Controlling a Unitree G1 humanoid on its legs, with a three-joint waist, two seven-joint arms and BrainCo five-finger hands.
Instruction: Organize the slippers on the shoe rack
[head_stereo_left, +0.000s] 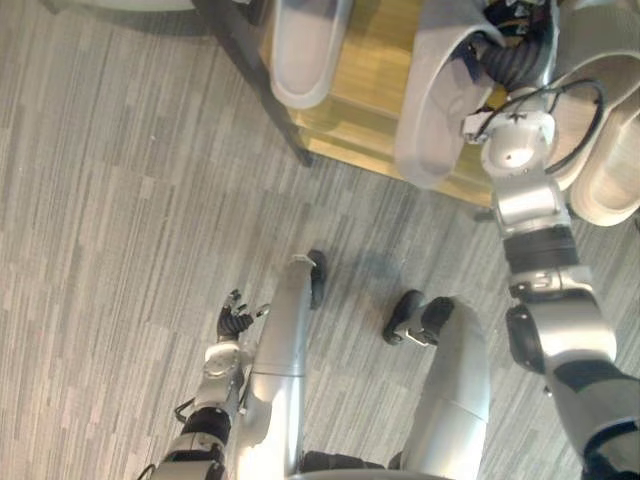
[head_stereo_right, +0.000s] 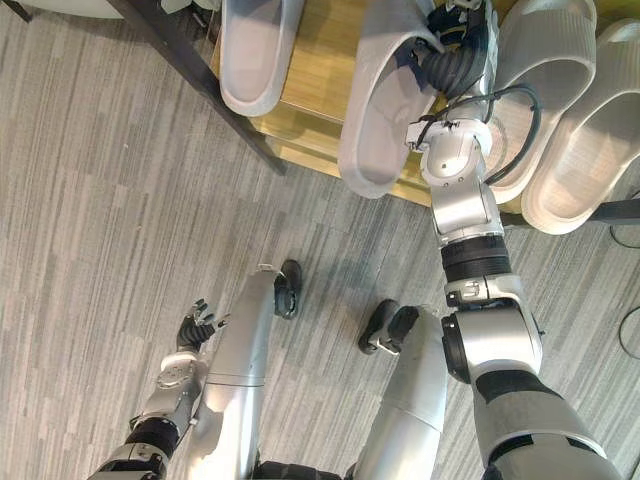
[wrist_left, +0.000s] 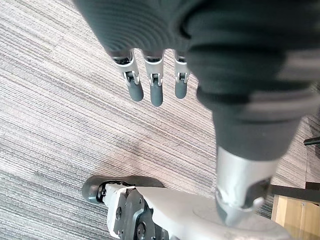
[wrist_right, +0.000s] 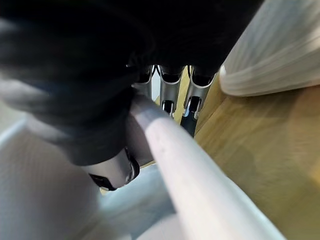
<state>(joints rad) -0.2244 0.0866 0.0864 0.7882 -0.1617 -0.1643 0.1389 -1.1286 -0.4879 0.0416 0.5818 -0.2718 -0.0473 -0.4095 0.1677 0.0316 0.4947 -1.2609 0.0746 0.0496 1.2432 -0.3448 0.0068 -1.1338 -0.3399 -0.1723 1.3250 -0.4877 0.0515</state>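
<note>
1. At the front edge of the shoe rack (head_stereo_right: 318, 70), the grey slipper (head_stereo_right: 385, 110) lies front-to-back, heel overhanging.
2. The right hand (head_stereo_right: 455, 50) is right on it, fingers seemingly hooked round its strap (head_stereo_right: 392, 30).
3. The left hand (head_stereo_left: 235, 320) hangs way off, fingers relaxed.

4 slippers (head_stereo_right: 250, 50) abreast on shoe rack (head_stereo_right: 320, 70); 2nd slipper (head_stereo_right: 380, 110) fr. left juts furthest forward.

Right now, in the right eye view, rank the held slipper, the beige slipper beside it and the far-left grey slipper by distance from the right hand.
1. Held grey slipper: in the right hand.
2. Beige slipper: just to its right.
3. Far-left grey slipper: well to its left.
</note>
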